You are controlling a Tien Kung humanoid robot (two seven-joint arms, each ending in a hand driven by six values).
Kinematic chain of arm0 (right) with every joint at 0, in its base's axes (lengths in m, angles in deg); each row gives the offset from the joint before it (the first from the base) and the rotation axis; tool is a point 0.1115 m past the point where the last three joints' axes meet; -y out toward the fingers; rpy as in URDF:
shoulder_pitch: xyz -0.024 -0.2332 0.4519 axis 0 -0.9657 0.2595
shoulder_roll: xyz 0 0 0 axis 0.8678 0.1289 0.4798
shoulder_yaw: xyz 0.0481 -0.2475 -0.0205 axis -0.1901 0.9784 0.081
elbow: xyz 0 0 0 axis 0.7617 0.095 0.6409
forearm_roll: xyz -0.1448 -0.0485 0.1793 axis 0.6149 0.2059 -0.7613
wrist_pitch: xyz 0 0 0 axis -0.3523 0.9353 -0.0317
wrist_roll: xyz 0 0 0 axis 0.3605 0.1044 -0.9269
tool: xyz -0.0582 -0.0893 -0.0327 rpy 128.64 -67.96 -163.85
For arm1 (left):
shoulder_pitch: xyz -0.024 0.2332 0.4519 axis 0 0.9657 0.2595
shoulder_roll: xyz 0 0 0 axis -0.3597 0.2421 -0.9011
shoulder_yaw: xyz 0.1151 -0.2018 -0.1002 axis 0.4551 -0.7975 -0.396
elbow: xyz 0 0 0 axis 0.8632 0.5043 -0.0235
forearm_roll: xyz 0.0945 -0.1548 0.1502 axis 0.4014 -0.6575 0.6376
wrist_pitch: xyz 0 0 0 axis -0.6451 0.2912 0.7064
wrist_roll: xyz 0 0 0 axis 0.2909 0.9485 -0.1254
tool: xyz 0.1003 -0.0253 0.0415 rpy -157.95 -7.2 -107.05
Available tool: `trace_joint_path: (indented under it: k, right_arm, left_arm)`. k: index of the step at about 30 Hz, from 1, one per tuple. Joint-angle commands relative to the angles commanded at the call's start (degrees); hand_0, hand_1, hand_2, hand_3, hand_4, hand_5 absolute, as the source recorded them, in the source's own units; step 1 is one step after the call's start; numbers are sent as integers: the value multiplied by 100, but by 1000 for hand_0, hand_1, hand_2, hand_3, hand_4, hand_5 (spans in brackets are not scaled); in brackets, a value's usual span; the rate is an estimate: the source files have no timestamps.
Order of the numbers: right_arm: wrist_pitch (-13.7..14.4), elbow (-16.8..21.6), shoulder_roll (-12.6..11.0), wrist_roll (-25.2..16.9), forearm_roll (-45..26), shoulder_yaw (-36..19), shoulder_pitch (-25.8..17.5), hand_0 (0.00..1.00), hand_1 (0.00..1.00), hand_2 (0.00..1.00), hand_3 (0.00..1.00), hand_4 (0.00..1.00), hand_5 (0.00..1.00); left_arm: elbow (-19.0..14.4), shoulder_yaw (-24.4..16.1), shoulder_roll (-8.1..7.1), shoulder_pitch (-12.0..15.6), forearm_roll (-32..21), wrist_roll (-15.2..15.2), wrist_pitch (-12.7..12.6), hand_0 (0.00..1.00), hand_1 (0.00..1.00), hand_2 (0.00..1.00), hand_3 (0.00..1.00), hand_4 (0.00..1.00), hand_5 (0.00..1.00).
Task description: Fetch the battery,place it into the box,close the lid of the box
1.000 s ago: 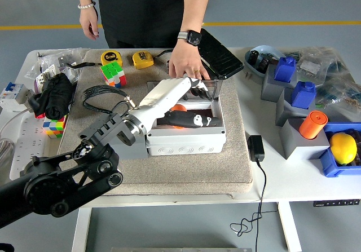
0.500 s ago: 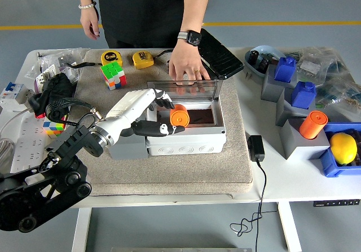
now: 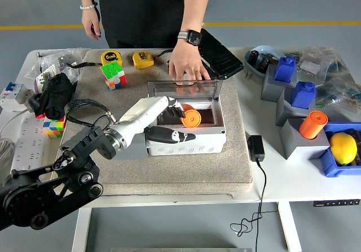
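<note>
Your left robot hand (image 3: 176, 122) reaches in over the front-left corner of the grey box (image 3: 186, 141), its fingers loosely spread and holding nothing, the thumb lying along the box's front rim. The orange battery (image 3: 190, 117) lies inside the box, just beside those fingertips, round end facing you; whether they touch it you cannot tell. The clear lid (image 3: 181, 88) stands open at the box's far edge, and a person's hand (image 3: 186, 66) rests behind it, fingers on the lid. The box sits on a beige mat (image 3: 169, 170) on the tabletop (image 3: 304, 181).
</note>
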Motion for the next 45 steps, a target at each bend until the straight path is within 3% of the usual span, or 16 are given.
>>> trace_joint_path:
  k: [8,13,17,26,32,33,38,39,45]
  right_arm:
    - [-3,10,11,-2,-3,40,7,602,621,597,544,924,451]
    - [1,35,7,-2,36,32,20,602,621,598,544,926,451]
    - [0,35,6,-2,28,39,22,602,621,599,544,925,452]
    - [5,26,3,-3,23,44,10,602,620,599,544,926,452]
    - [1,34,4,0,40,52,25,602,621,599,544,926,452]
    - [1,34,5,0,40,50,27,601,621,599,544,926,452]
    - [2,36,6,-5,36,36,27,601,621,599,544,926,452]
    - [3,36,6,-6,33,37,25,601,621,599,544,925,452]
    - [1,34,6,-3,34,47,26,602,621,599,544,926,451]
  left_arm:
    - [268,234,504,-313,-633,226,-87,312,567,561,523,998,539]
    - [630,361,859,-520,-1334,554,-253,314,567,562,527,998,540]
    - [760,330,1013,-623,-1527,628,-314,352,588,578,540,998,542]
    - [614,227,972,-603,-1572,681,-343,349,589,584,545,998,545]
    - [568,232,1034,-571,-2124,981,-292,354,596,585,547,998,544]
    - [574,236,1038,-572,-2208,1005,-272,595,643,602,562,998,537]
    - [609,245,1043,-588,-2473,1116,-156,595,643,602,562,998,537]
    - [632,254,1051,-597,-2525,1146,-147,661,660,615,571,998,540]
    - [746,309,1104,-624,-2631,1177,-120,672,661,616,571,998,543]
